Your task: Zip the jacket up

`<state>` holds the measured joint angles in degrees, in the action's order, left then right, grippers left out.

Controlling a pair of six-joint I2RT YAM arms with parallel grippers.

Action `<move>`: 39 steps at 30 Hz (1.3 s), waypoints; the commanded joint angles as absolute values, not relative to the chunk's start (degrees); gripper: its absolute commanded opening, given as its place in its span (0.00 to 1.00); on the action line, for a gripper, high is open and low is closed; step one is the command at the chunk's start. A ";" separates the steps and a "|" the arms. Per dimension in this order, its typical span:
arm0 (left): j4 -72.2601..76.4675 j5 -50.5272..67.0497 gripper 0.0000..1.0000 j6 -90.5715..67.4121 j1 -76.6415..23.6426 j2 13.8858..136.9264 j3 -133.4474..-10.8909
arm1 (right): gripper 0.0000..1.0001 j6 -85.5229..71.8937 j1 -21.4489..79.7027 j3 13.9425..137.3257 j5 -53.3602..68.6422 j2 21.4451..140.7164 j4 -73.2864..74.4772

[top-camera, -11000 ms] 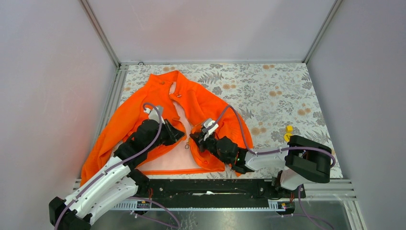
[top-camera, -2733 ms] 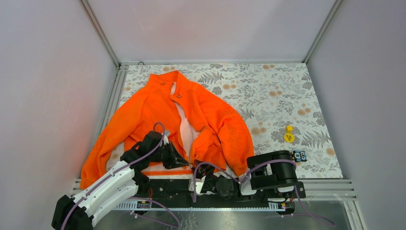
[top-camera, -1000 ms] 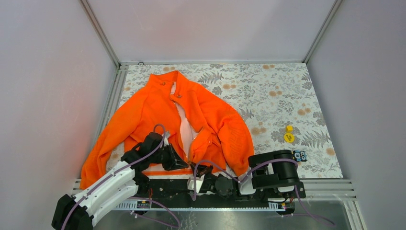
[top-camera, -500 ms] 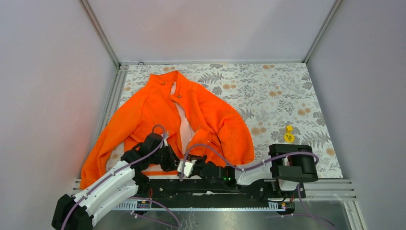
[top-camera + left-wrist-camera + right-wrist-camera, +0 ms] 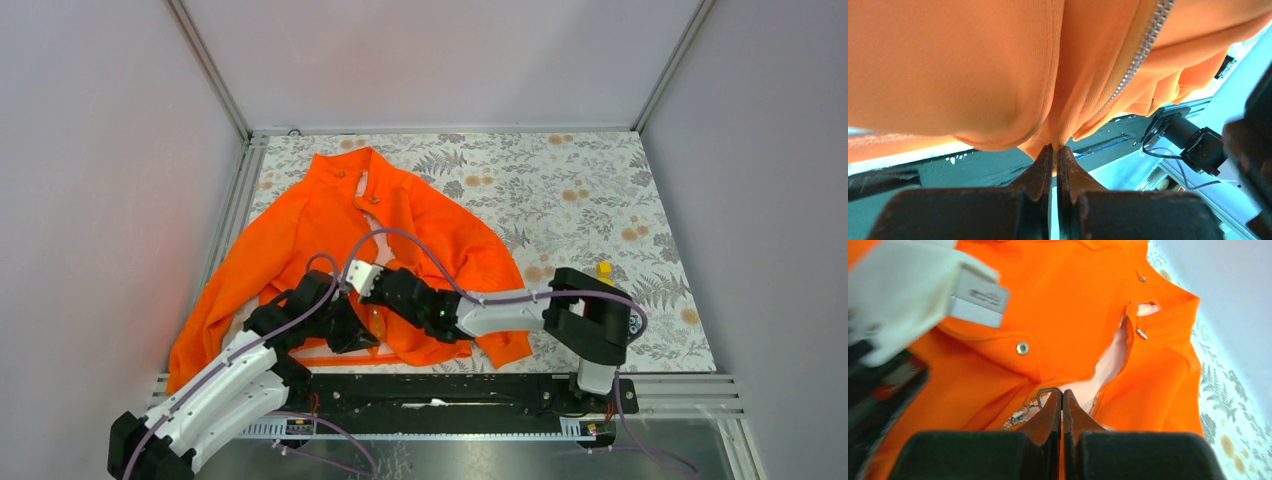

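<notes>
1 jacket (image 5: pixel 300 230) is laid on the table's (image 5: pixel 560 180) left half, collar toward the far edge, hem at the near edge. The front is open above the pull, w/ pale lining shown up to the collar. 2 arms are seen. L arm is stretched low from the near-left corner to the hem. The left gripper (image 5: pixel 1054 150) is pinched together on a fold of hem fabric, w/ zip teeth (image 5: pixel 1143 47) running above it. R arm is laid out flat from the near-right side across the jacket front. The right gripper (image 5: pixel 1062 396) is closed on the zip pull (image 5: pixel 1047 391) ring. 3 snaps (image 5: pixel 1022 347) are counted in right wrist view. 1 small yellow piece (image 5: pixel 603 268) is seen near the right edge.
</notes>
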<state>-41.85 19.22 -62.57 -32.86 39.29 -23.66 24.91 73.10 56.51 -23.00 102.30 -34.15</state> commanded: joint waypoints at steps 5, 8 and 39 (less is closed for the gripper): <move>-60.43 13.50 0.00 -64.09 -32.95 33.72 -33.66 | 0.00 23.88 61.52 74.09 -18.38 112.06 -32.41; -65.00 10.97 0.00 -64.34 -32.96 32.18 -36.42 | 0.00 24.16 58.04 80.92 -16.08 116.24 -30.65; -83.61 19.18 0.00 -57.85 -33.00 33.35 -42.25 | 0.00 11.54 36.86 155.03 -8.57 162.28 -33.67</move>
<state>-76.95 10.09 -60.62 -32.62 31.66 -45.60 15.31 39.72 152.51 -5.10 164.38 -22.00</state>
